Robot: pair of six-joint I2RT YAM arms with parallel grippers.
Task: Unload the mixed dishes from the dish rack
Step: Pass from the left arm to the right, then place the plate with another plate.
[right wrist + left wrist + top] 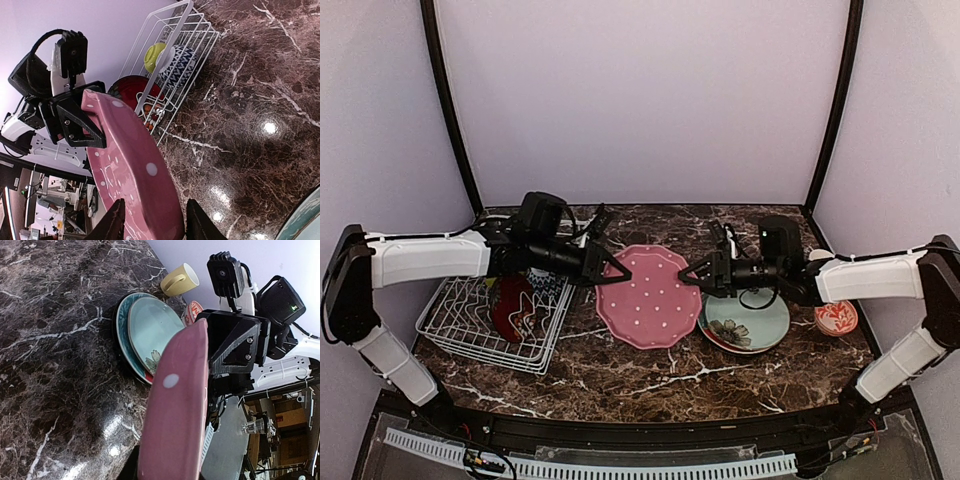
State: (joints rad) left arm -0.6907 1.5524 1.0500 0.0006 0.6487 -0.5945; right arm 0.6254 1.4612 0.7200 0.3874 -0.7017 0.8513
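1. The dish rack (485, 350) stands on the left of the marble table (650, 375), under the left arm
2. In the rack a dark red plate (510, 308) stands on edge. Beside it is a blue-white bowl (548, 285), and the right wrist view shows a lime-green bowl (152, 56) just behind that one
3. The left gripper (610, 268) reaches out past the right side of the rack. Its jaws are clamped on the left rim of the pink dotted plate (645, 300)
4. The pink dotted plate is out of the rack and held above the table. It sits between the rack and the stacked plates, with one gripper at each side
5. The right gripper (688, 275) is at the plate's right rim, one finger on each face of the edge. I cannot tell whether the jaws are pressing on it or only straddling it
6. Under the right arm a pale green plate (760, 320) lies flat on a red-teal plate (720, 343)
7. The left wrist view shows a pale yellow mug (179, 280) beyond that stack, near the back wall
8. A red-white bowl (837, 318) sits on the table at the far right, just beside the stack
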